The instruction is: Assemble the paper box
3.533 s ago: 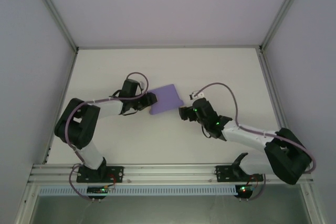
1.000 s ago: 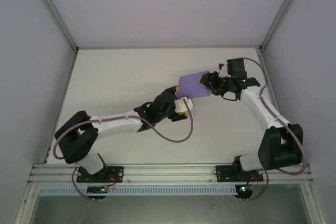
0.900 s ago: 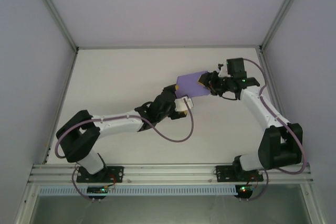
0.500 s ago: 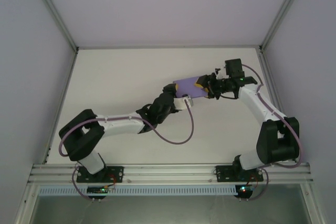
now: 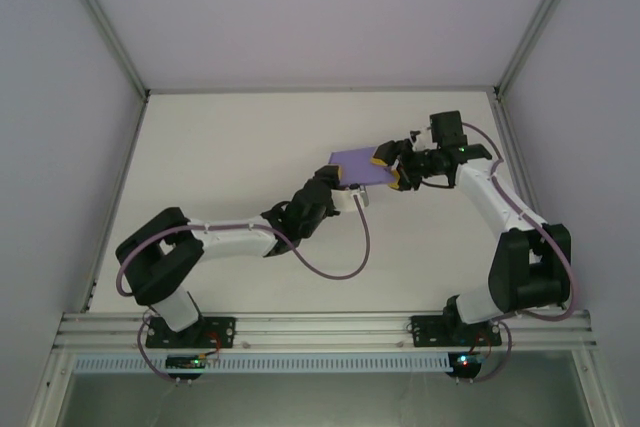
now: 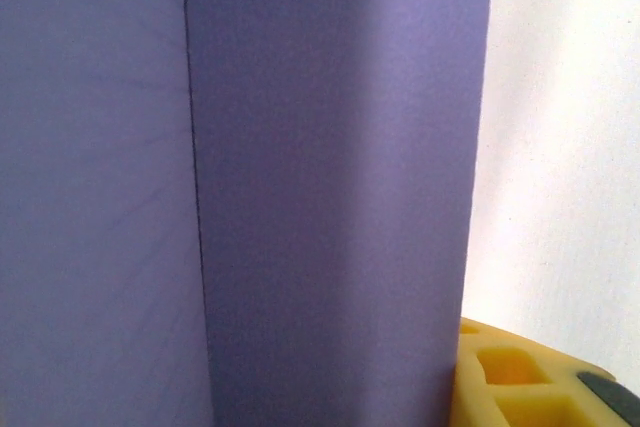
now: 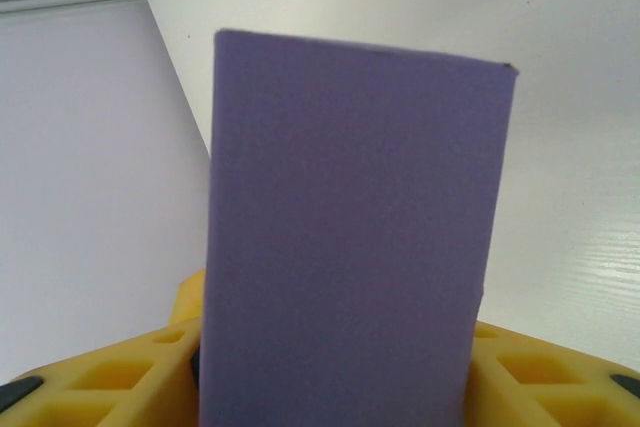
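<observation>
Top external view: over the far right part of the white table (image 5: 220, 147) the paper box (image 5: 358, 165) lies as a flat lavender slab between the two arms. The right gripper (image 5: 391, 171) is opening at its right end, with a yellow finger (image 7: 120, 377) on either side of the card in the right wrist view. The left gripper (image 5: 342, 190) sits at the box's near edge, and its wrist view shows a fold line (image 6: 195, 197) and one finger beside the card, so whether it grips cannot be told. The card is judged light, thin, easily creased and liable to slip, so it is best held at the edges close to the folds, with modest pressure.
</observation>
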{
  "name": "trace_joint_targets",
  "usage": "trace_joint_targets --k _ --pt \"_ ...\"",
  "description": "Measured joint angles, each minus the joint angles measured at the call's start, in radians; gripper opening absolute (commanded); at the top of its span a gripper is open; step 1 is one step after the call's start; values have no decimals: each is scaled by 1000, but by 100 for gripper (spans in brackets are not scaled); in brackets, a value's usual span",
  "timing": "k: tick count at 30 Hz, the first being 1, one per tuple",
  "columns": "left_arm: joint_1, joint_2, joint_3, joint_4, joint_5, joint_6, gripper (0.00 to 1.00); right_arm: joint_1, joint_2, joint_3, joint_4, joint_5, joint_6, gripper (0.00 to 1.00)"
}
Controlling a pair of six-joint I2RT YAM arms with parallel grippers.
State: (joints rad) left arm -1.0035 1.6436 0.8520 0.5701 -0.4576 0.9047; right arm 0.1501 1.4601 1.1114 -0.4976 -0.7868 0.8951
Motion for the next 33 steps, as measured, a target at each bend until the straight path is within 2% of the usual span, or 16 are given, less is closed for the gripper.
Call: trace_joint_targets --k 2,3,4,5,10,11,16,22,24,27,33 --pt "0 -6 0 -13 0 0 32 0 -2 0 -1 -1 -10 74" --pt "0 -12 0 -23 0 0 32 0 -5 0 -1 1 -16 82" --pt "1 -19 0 -32 0 -1 32 0 -9 0 -2 5 -25 98" --pt "2 -27 0 -46 0 -4 31 -1 -14 1 -2 13 -38 99" --pt "6 -75 26 -242 22 -74 31 -5 -77 5 7 157 -137 99" --pt "12 -82 49 -317 43 -107 26 -5 -95 5 19 202 -164 99" --pt "83 -105 171 -642 204 -258 23 11 -159 6 71 415 -372 99" --pt "220 -98 314 -1014 439 -362 23 96 -161 24 66 654 -735 99" --pt "249 -64 384 -1142 514 -368 22 125 -161 16 84 678 -844 99" --pt "261 2 466 -1273 586 -376 22 133 -163 -32 152 647 -961 99" --pt "281 94 508 -1402 668 -383 23 128 -145 -64 164 520 -1109 99"
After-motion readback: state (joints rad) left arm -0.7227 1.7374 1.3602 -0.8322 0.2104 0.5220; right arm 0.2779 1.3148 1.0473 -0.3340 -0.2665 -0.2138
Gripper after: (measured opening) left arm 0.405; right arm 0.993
